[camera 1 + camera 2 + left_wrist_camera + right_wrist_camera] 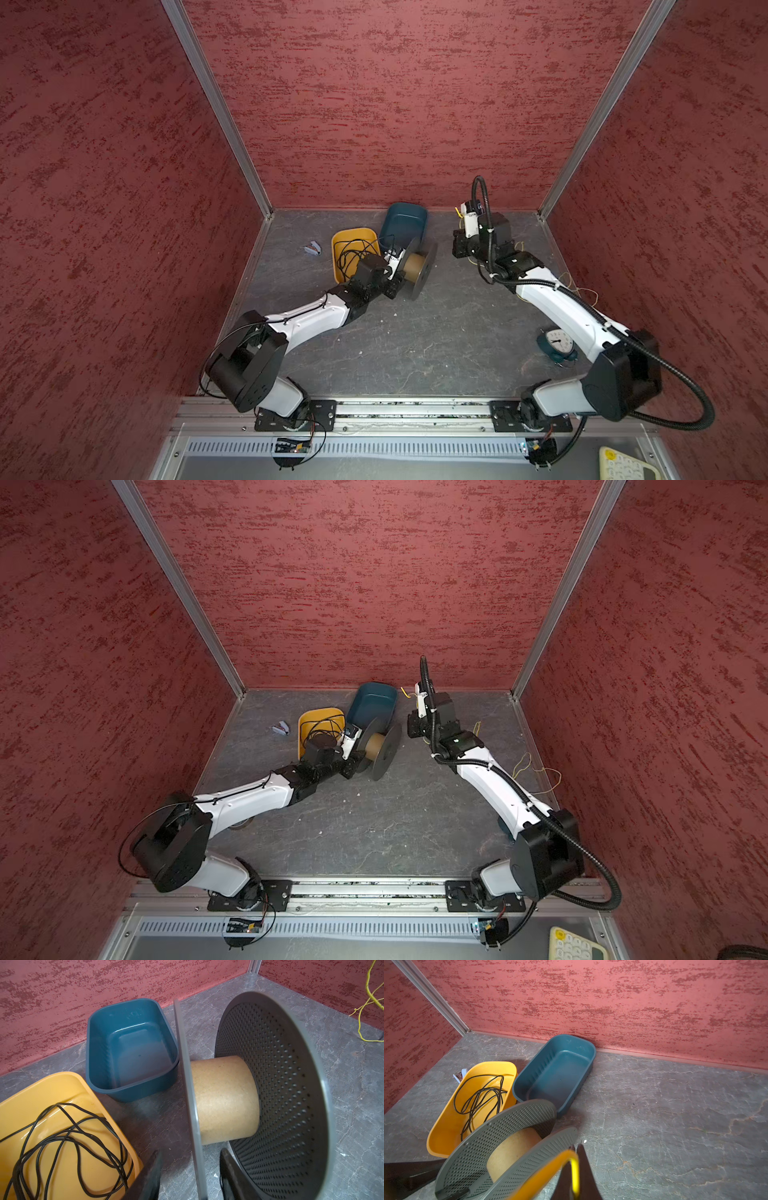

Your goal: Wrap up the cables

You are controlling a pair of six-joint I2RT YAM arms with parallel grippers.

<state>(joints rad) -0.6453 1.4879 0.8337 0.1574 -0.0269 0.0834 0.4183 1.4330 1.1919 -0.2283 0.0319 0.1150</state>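
Now, left claw (190,1152) spread astride spool flange (184,1053); right claw (576,1148) tight on cable (576,1171).

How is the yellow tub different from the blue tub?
The yellow tub has a tangled black cable inside it; the blue tub is empty. The blue tub sits right by the back wall; the yellow tub is further from it. What is the same: both are open tubs with rounded corners, standing side by side on the table.

Two tubs (yellow tub (62,1084), teal tub (128,1088)), one spool (224,1101), one black cord (478,1098), one yellow-green wire (576,1174), one clock (557,343)
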